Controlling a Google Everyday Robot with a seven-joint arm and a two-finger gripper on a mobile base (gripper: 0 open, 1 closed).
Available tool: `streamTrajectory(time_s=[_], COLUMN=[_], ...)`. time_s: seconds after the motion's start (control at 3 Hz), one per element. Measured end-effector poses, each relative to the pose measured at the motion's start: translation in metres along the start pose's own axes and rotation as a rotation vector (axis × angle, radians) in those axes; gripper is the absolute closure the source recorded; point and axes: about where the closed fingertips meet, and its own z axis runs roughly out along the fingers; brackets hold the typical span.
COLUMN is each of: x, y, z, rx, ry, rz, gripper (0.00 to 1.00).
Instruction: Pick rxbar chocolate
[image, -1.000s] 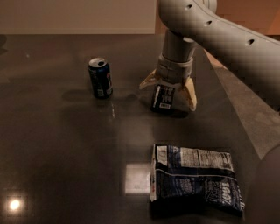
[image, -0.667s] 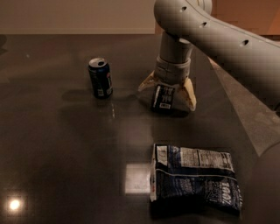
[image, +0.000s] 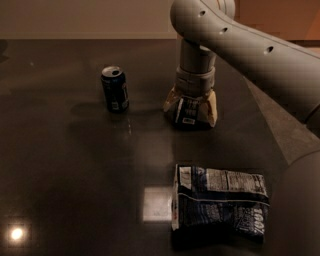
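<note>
Camera view. A dark blue soda can (image: 114, 89) stands upright on a dark, glossy table (image: 60, 165), its round metal top facing up; whether anything is in it cannot be told. A chip bag (image: 220, 205), blue and white with dense print, lies flat at the near right of the table, its foil crinkled and its left edge straight; what it holds is hidden. The chocolate bar (image: 189, 111), a small flat black rectangular wrapper with white print and a small white patch near its lower end, sits toward the back of the table, right of the can, well apart from it and beyond the bag. The table surface mirrors a pale square patch (image: 157, 204) just left of the bag and a bright round spot of light (image: 16, 233) at the near left corner. The arm (image: 240, 45), a smooth grey tube with small holes along it, enters from the right, bends at a rounded elbow near the top edge and drops straight down through a ribbed cylindrical wrist. The gripper (image: 190, 112) points down at the table with its two tan fingers (image: 170, 101) spread, one on each side of the chocolate bar; whether they press on the wrapper cannot be told.
</note>
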Motion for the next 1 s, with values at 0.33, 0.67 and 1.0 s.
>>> streamTrajectory(time_s=[0.33,0.67,1.0], x=[0.003,0.002,0.005], y=[-0.001,0.0,0.0], z=[-0.003,-0.01,-0.02], rx=[-0.012,-0.012,0.005], ry=[0.004,0.004,-0.004], rz=[-0.006,-0.006,-0.003], gripper=[0.59,0.82,1.0])
